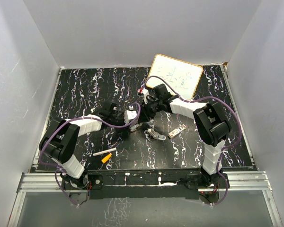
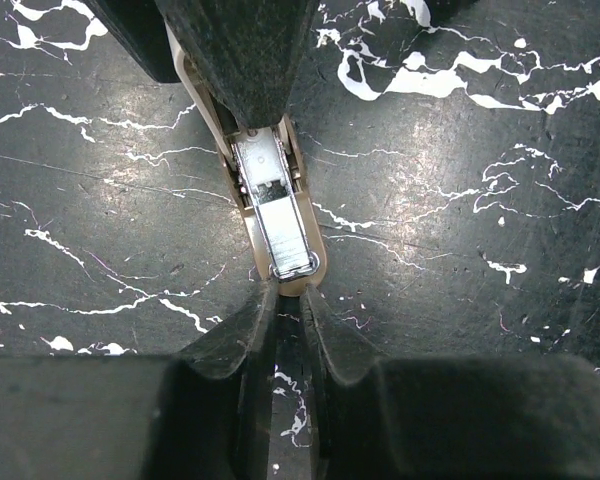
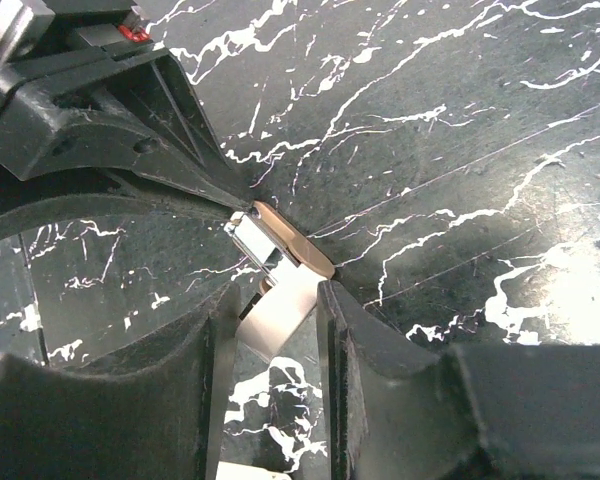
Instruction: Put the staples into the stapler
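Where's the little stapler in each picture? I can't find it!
Top view: the stapler sits mid-table, tiny and mostly hidden where both arms meet.
Left wrist: the stapler is centre, just above the left gripper.
Right wrist: the stapler is centre, between the fingers of the right gripper.
Shared landmark: the black white-veined table.

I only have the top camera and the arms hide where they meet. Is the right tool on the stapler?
Observer: Yes. In the right wrist view the stapler has its white half filling the gap between the fingers of the right tool.
Operator: And the other one?
Observer: The left tool is shut, tips at the stapler's rounded end. I can't confirm a pinch.
Operator: Channel exposed?
Observer: Yes, the metal channel faces the left wrist camera, with its far end under a right tool finger.
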Tool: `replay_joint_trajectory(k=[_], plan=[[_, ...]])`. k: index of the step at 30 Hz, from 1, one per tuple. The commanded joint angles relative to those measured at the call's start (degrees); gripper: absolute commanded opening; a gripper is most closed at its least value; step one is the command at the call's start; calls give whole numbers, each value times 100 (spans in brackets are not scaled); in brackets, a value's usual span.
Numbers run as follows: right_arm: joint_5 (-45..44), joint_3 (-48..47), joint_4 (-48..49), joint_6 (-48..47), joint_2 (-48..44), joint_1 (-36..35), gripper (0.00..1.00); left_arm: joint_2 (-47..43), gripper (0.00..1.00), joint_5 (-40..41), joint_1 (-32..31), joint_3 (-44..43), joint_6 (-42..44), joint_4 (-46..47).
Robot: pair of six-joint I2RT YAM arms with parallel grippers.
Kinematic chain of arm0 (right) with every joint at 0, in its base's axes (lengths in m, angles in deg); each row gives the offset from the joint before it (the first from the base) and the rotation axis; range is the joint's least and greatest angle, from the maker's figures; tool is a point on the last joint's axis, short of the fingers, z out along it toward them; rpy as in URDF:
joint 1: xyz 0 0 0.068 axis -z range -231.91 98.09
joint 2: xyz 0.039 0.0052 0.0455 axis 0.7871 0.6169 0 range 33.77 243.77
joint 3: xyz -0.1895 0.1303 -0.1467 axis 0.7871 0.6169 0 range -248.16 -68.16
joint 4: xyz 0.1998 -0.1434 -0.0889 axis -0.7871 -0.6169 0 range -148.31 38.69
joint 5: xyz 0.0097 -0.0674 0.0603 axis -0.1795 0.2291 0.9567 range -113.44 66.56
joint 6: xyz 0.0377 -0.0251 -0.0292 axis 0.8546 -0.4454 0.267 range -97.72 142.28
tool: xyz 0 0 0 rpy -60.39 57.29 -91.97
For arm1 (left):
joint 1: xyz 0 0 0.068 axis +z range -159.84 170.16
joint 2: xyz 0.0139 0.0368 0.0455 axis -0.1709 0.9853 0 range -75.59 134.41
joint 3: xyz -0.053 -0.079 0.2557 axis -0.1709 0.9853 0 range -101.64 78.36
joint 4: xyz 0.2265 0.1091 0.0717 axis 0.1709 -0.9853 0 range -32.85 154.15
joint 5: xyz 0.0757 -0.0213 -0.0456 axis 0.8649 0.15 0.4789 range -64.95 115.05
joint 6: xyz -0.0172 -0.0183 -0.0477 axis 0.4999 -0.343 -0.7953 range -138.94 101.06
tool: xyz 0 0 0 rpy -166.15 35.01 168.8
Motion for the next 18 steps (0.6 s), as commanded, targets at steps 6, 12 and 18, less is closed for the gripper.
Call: replay_joint_trajectory(k=[6, 12, 18], plan=[[-460, -200, 72, -147, -170, -271, 35, 91, 11, -13, -122, 10, -390, 523], [-721, -238, 72, -152, -130, -525, 36, 138, 11, 159, -205, 11, -447, 623], [-974, -255, 39, -179, -138, -716, 39, 152, 10, 360, -237, 47, -581, 804]])
